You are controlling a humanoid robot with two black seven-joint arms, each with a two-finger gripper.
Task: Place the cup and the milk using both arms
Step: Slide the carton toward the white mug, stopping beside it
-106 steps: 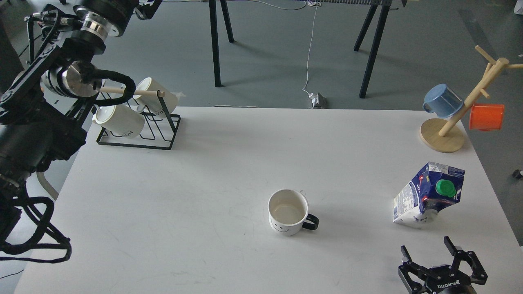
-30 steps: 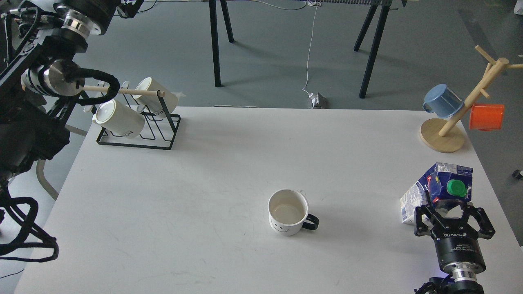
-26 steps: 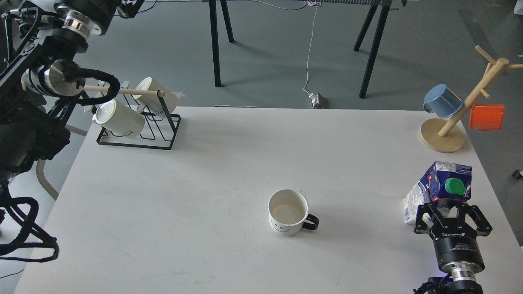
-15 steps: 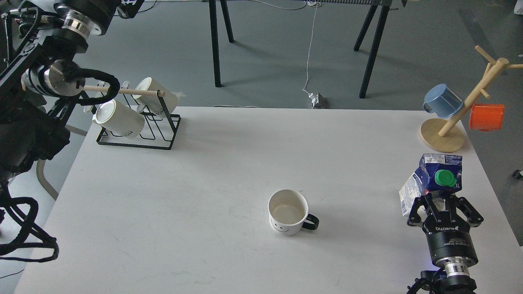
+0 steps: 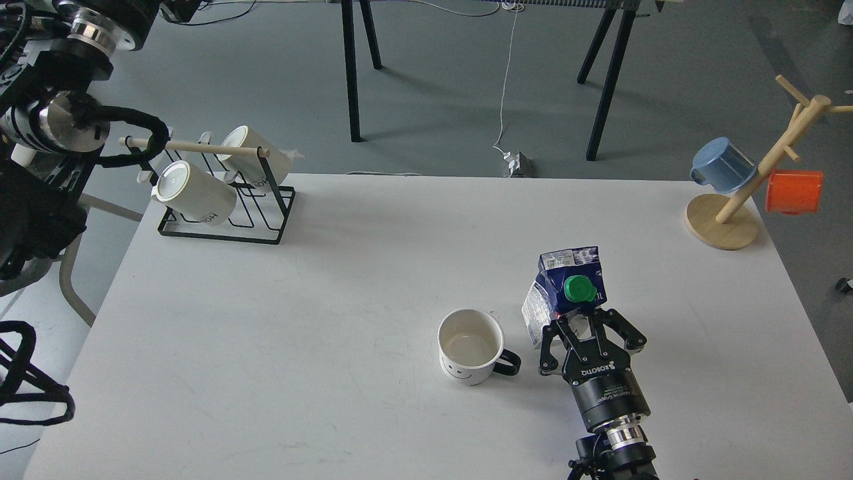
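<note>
Right end effector [image 5: 586, 325] pinches one milk carton [image 5: 563, 291] beside one smiley cup [image 5: 470, 347]; left end effector unseen.

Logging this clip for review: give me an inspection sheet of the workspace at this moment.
Surface: white table, faint scuffs.
Job's things: white ceramic mug with black handle and smiley face, upright, empty; dark blue and white gable-top milk carton with green cap, right of the mug, apart from it.
Clutter: black wire rack with white mugs far left; wooden mug tree with blue cup and orange cup far right.
Grippers: right gripper closed on the carton; left gripper not in view.
Cables: white cable on the floor.
Surroundings: grey floor, black table legs.
</note>
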